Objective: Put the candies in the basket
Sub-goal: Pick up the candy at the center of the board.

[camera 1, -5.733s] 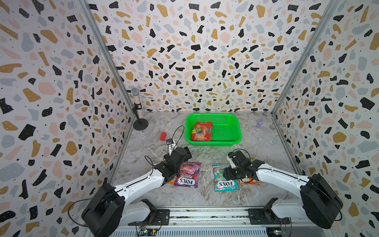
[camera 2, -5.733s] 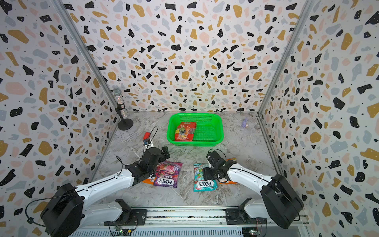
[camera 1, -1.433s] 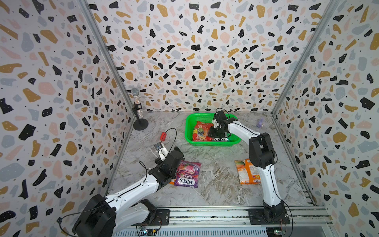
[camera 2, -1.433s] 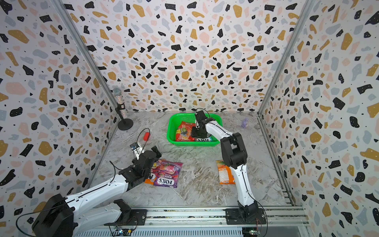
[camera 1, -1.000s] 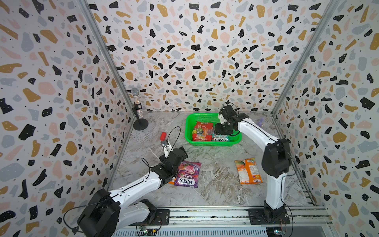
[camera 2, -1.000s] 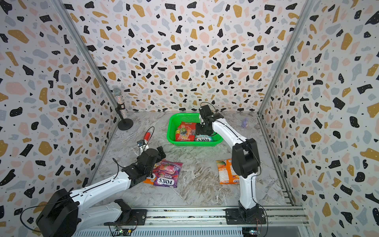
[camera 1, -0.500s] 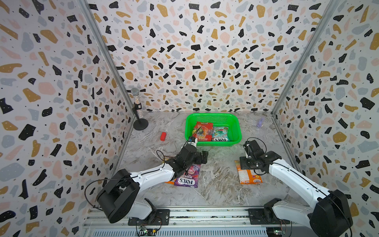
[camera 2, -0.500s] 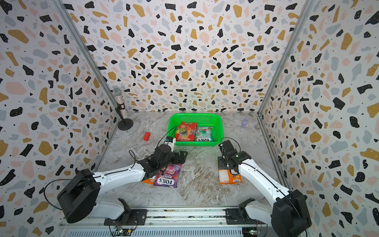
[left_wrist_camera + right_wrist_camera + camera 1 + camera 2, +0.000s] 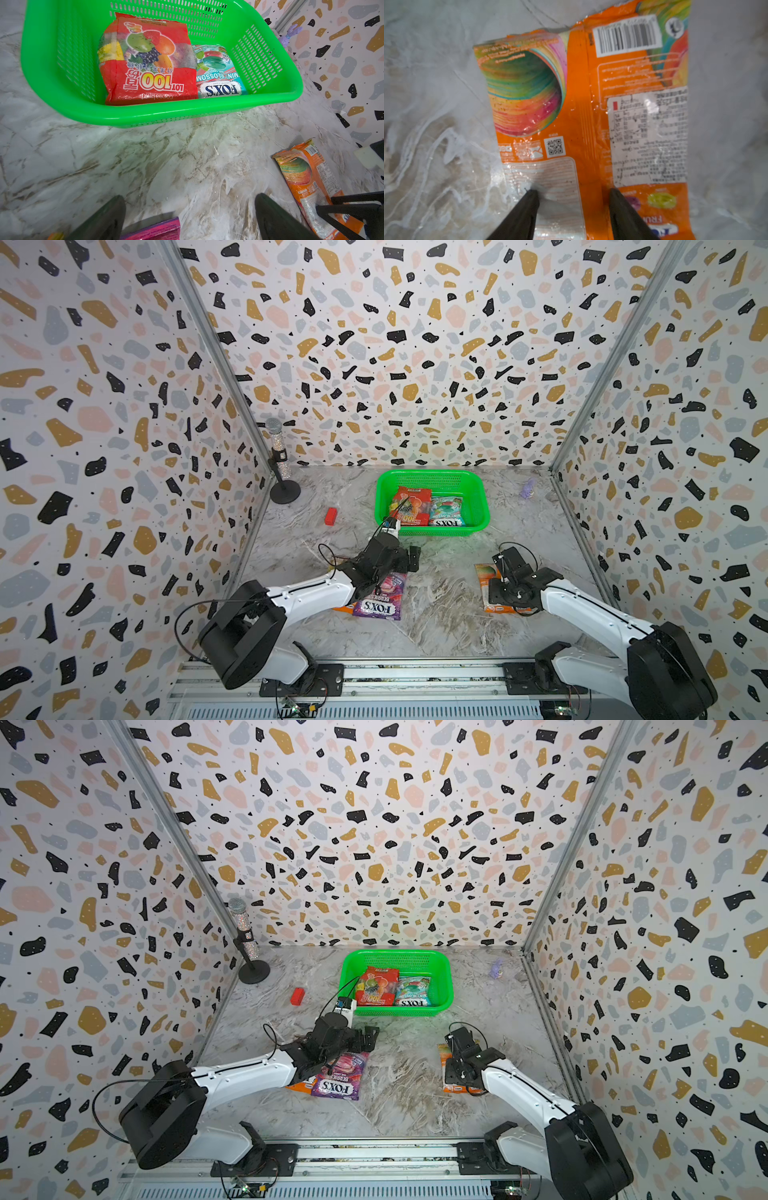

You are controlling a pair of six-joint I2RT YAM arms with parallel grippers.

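Right wrist view, unlike the top views, shows the seam (image 9: pixel 588 124) of the orange bag (image 9: pixel 529 93) between parted, empty right jaws.

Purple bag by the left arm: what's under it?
An orange bag: only a corner shows beside the purple bag. The rest is covered by that bag and the left arm.

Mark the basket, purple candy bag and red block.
basket (image 9: pixel 436 531), in a top view, on its near wall.
purple candy bag (image 9: pixel 379 607), in a top view, on the FOX'S label.
red block (image 9: pixel 331 516), in a top view, on its middle.
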